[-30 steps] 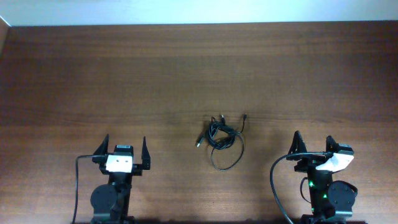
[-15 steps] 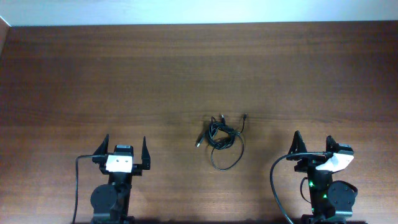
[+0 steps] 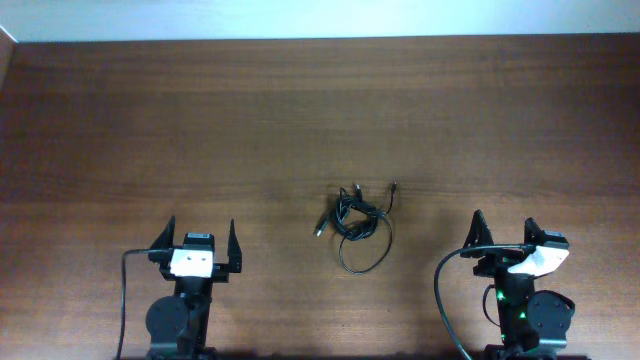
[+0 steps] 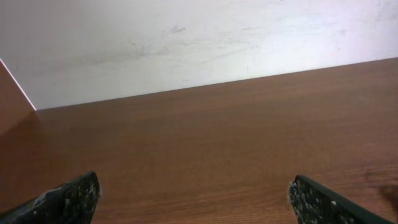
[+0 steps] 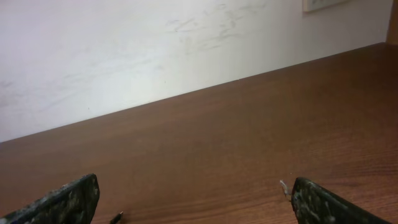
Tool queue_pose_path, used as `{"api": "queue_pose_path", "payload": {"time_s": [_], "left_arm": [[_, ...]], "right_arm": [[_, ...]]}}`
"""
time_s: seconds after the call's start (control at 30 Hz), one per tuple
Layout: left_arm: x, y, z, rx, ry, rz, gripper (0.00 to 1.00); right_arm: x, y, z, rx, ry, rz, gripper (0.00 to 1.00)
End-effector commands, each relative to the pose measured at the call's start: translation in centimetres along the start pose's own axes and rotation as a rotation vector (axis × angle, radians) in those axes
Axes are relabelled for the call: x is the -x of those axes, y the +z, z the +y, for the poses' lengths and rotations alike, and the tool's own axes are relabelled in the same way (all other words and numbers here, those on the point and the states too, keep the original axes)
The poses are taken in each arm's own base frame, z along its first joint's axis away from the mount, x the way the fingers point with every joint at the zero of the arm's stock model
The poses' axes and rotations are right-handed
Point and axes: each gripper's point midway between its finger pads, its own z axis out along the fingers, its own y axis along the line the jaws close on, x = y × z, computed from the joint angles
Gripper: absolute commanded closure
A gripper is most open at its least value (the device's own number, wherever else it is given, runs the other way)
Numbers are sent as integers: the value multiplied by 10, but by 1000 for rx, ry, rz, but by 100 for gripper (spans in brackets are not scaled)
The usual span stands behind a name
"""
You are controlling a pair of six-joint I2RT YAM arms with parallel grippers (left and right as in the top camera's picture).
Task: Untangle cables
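Observation:
The cables [image 3: 357, 225] lie as one knotted bundle of thin black cords in the middle of the wooden table, with a loose loop toward the front and small plug ends sticking out. My left gripper [image 3: 196, 238] is open and empty at the front left, well left of the bundle. My right gripper [image 3: 503, 229] is open and empty at the front right, right of the bundle. In the left wrist view the open fingertips [image 4: 193, 196] frame bare table. In the right wrist view the open fingertips [image 5: 194, 196] frame bare table, and one plug tip [image 5: 116, 217] shows at the bottom left.
The brown wooden table [image 3: 200, 120] runs back to a white wall [image 3: 320, 15]. Thicker black robot cables curve beside each arm base, one at the left [image 3: 124, 290] and one at the right [image 3: 440, 290].

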Motion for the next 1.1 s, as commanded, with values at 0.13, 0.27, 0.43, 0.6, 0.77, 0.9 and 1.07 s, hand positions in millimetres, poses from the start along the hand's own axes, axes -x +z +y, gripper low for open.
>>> {"api": "queue_pose_path", "payload": {"time_s": [0.13, 0.27, 0.43, 0.6, 0.77, 0.9, 1.07], "left_arm": [[-3, 0, 2, 11, 12, 5, 1], [-3, 0, 3, 15, 13, 6, 1], [10, 0, 1, 3, 9, -50, 1], [40, -10, 0, -29, -13, -75, 1], [67, -28, 2, -55, -126, 19, 1], [100, -35, -7, -142, -129, 39, 1], [141, -17, -24, -286, -144, 114, 1]], "right_arm": [[-3, 0, 3, 17, -3, 7, 2], [-3, 0, 3, 17, -3, 7, 2], [-3, 0, 3, 17, -3, 7, 2], [-3, 0, 3, 17, -3, 7, 2], [-3, 0, 3, 17, -3, 7, 2], [-3, 0, 3, 17, -3, 7, 2], [-3, 0, 3, 17, -3, 7, 2]]}}
